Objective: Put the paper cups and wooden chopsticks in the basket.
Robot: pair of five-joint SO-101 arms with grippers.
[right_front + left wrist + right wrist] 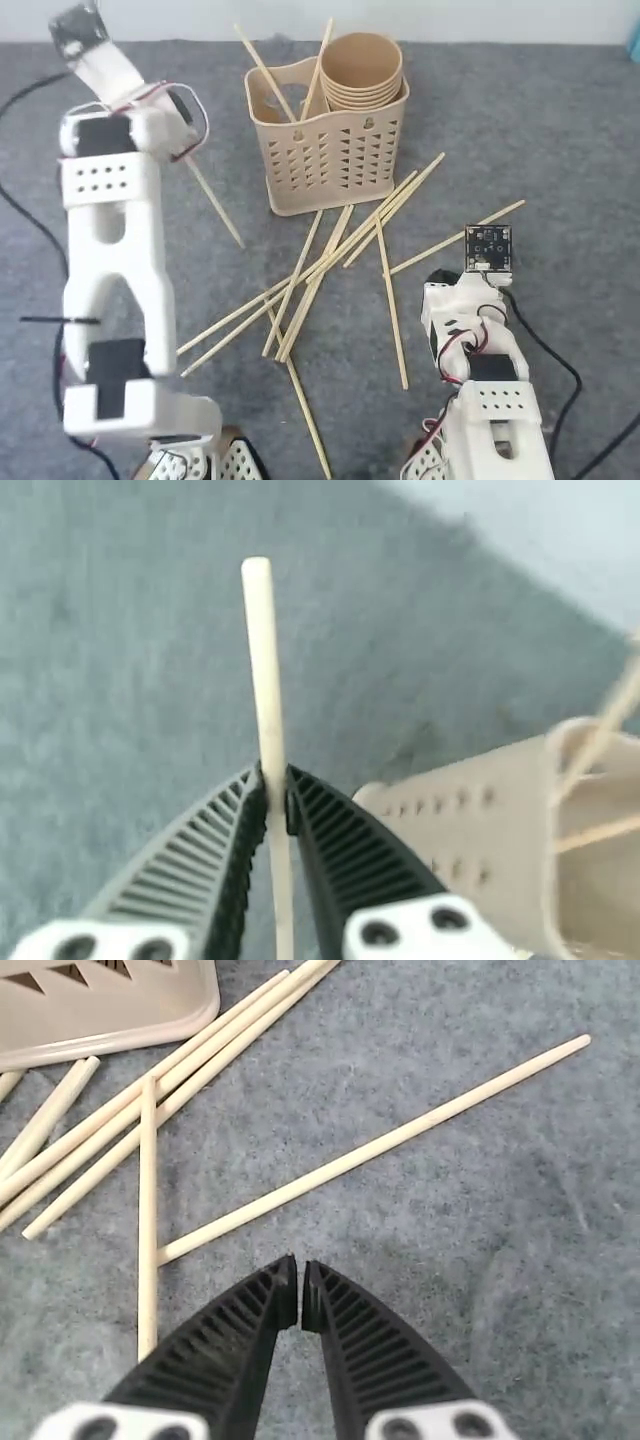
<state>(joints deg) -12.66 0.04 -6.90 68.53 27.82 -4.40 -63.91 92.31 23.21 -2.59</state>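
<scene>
A beige basket (325, 150) at the back middle holds a stack of paper cups (362, 68) and a few chopsticks (262, 68). Several wooden chopsticks (320, 275) lie scattered on the grey cloth in front of it. My left gripper (276, 785) is shut on one chopstick (262, 660), held above the cloth left of the basket (500, 820); in the high view that stick (212, 200) slants down from the left arm. My right gripper (300, 1285) is shut and holds nothing, hovering near a lone chopstick (380, 1150) at the front right.
The basket's base (100, 1010) and several sticks (150, 1110) lie beyond the right gripper. The white left arm (110, 260) stands over the left side, with cables trailing at both table edges.
</scene>
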